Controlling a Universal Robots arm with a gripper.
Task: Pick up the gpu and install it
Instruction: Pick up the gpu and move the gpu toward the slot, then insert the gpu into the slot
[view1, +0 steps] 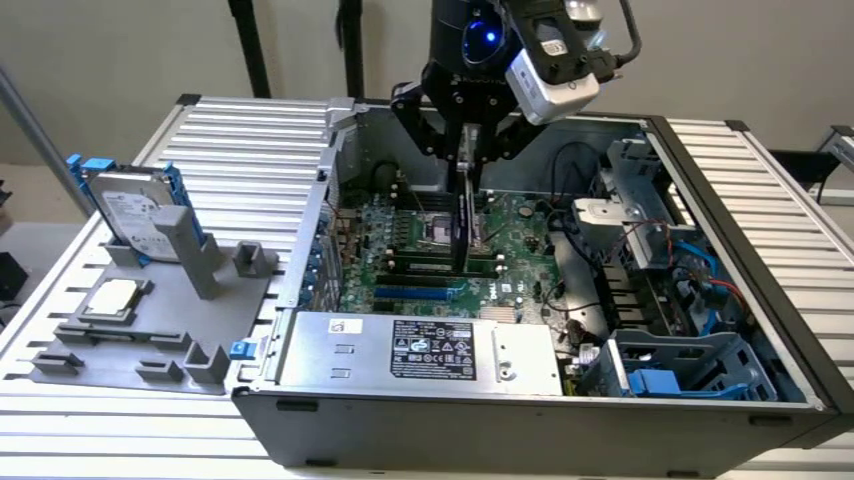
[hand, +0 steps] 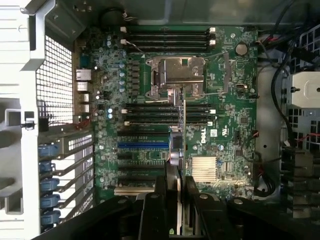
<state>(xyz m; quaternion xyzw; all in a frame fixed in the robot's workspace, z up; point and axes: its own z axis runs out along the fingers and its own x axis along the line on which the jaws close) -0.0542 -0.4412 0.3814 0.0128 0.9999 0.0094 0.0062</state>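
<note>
Closest to the wrist camera are the two black fingers (hand: 189, 192) of the gripper (hand: 177, 184). They are closed most of the way, with the graphics card (hand: 177, 145) clamped between them. The card hangs straight down from the gripper (view1: 465, 150), seen edge-on as a thin strip. In the exterior view the graphics card (view1: 463, 220) stands upright, its silver upper part between the fingers and its dark lower part reaching down into the open computer case (view1: 534, 440). Whether its lower edge touches anything cannot be told.

Directly under the gripper lies the green motherboard (hand: 225, 115). Past the card's far end is the square metal processor socket (hand: 177, 75), and the long dark memory slots (hand: 150, 111) run crosswise beneath the card. Just beside the card is a blue slot (hand: 142, 145) on one side and a finned silver heat sink (hand: 203, 169) on the other.

In the exterior view the grey power supply (view1: 414, 350) sits in the case below the gripper and nearer the camera. Well apart from the gripper, toward the exterior view's left, a grey holder (view1: 147, 340) rests on the slatted table (view1: 254, 130) outside the case. It carries a hard drive (view1: 134, 210) with blue rails, leaning upright, and a small square silver chip (view1: 111, 297) lying flat.
</note>
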